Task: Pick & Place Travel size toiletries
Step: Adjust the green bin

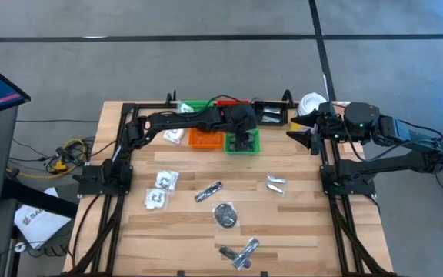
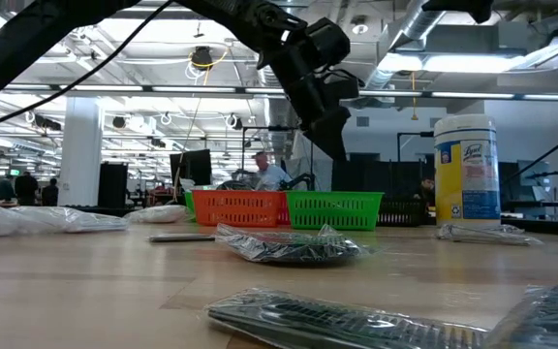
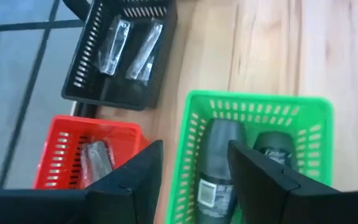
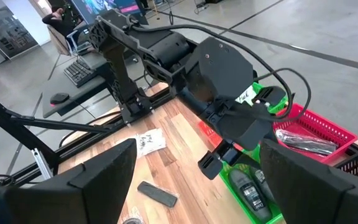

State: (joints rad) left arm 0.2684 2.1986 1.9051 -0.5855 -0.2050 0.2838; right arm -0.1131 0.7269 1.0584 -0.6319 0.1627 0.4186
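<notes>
While our left gripper point(image 3: 194, 177) hovers with fingers apart and empty, two smooth dark grey ovals point(image 3: 219, 165) lie directly beneath it in the slotted green plastic tray point(image 3: 194, 124). Crinkly clear packets point(image 1: 162, 189) are scattered on the wooden table point(image 1: 298, 223), well apart from it. Our right gripper point(image 1: 302, 132) waits wide open at the table's far right edge.

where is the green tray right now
In the high view the green tray sits at the table's far edge near the middle, right of the orange tray, directly under the left gripper; two dark grey ovals lie inside it.

A large industrial lab or workshop hall: exposed ceiling ducts point(image 2: 424, 24) and strip lights across the top, rows of workstations with monitors point(image 2: 194, 165) and seated people point(image 2: 264, 173) mid-frame, grey concrete floor point(image 1: 206, 61).
</notes>
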